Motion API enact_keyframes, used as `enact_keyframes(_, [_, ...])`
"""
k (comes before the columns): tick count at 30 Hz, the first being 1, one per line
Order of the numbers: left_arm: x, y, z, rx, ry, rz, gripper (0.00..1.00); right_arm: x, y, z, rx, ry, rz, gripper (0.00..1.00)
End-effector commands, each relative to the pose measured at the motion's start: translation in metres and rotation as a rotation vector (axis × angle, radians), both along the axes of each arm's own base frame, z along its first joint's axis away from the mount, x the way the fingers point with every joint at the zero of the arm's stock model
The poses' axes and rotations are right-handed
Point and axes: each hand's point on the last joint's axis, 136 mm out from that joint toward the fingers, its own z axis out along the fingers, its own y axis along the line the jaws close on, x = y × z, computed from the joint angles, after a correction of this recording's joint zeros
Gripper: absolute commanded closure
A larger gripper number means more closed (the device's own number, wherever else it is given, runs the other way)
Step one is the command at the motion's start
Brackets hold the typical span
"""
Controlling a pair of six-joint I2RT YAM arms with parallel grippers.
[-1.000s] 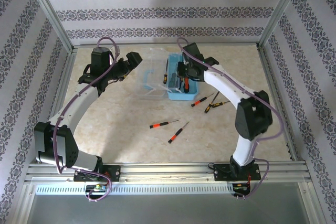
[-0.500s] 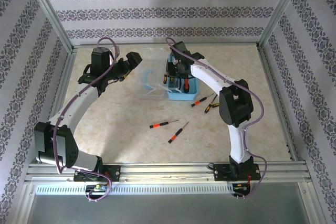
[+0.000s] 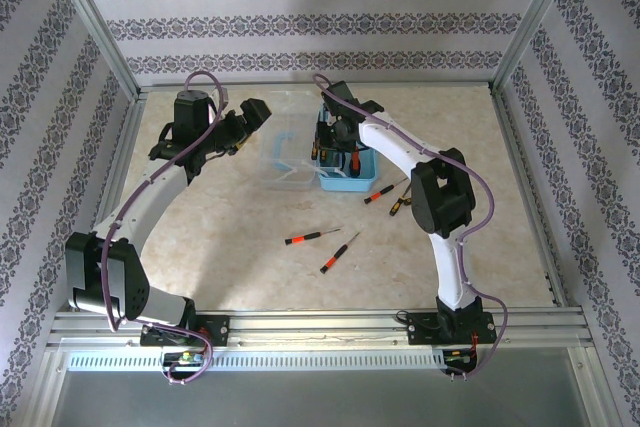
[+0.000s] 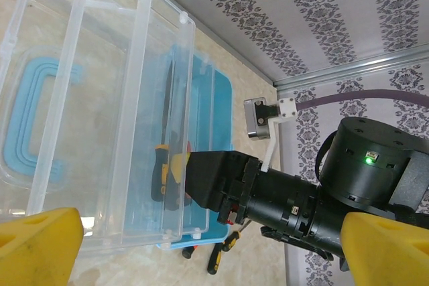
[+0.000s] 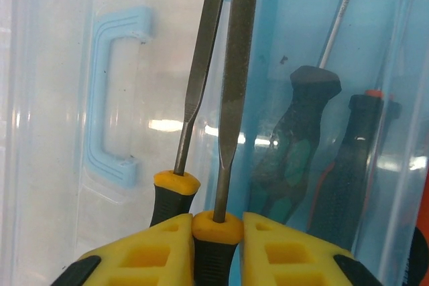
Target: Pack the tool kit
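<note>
The blue tool kit tray (image 3: 362, 183) lies at the table's back centre with its clear lid (image 3: 284, 153) swung open to the left. My right gripper (image 3: 334, 141) hangs over the tray's left part. In the right wrist view this gripper (image 5: 216, 234) is shut on the yellow-and-black handle of a flat file (image 5: 236, 65). A second file (image 5: 200, 72) lies just left of it. Two dark-handled screwdrivers (image 5: 298, 145) rest in the tray. My left gripper (image 3: 250, 115) stands open beside the lid, its yellow fingertips (image 4: 40, 232) wide apart with nothing between them.
Loose screwdrivers lie on the table: two red-handled ones (image 3: 312, 236) in the middle and two yellow-and-black ones (image 3: 398, 197) right of the tray. The lid's blue carry handle (image 5: 114, 98) shows through the clear plastic. Patterned walls and a metal frame (image 3: 320, 325) bound the table.
My right arm has folded inward, its elbow swinging left, and its gripper has shifted a little left and back over the tray. The left arm has stayed still.
</note>
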Motion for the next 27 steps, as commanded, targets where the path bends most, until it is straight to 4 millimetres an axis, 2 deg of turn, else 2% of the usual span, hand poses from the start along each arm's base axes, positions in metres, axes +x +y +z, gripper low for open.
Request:
enact_keyframes(1, [0.001, 0.002, 0.01, -0.021, -0.036, 0.0, 0.02, 0.002, 0.007, 0.012, 0.024, -0.01, 0.001, 0.75])
enact_keyframes(11, [0.001, 0.0, 0.01, -0.027, -0.036, -0.006, 0.02, 0.001, 0.003, 0.036, 0.024, -0.048, 0.014, 0.67])
enact_keyframes(17, [0.002, 0.0, 0.008, -0.026, -0.032, -0.005, 0.02, -0.007, -0.005, 0.069, 0.039, -0.121, 0.002, 0.67])
enact_keyframes(22, [0.002, -0.001, 0.005, -0.035, -0.024, -0.01, 0.02, -0.025, -0.024, 0.093, 0.035, -0.188, -0.023, 0.67])
enact_keyframes(24, [0.002, -0.003, 0.005, -0.042, -0.025, -0.015, 0.03, -0.032, -0.035, 0.096, 0.021, -0.207, -0.038, 0.68])
enact_keyframes(27, [0.001, -0.006, 0.007, -0.053, -0.029, -0.022, 0.03, -0.044, -0.056, 0.092, 0.0, -0.211, -0.074, 0.68])
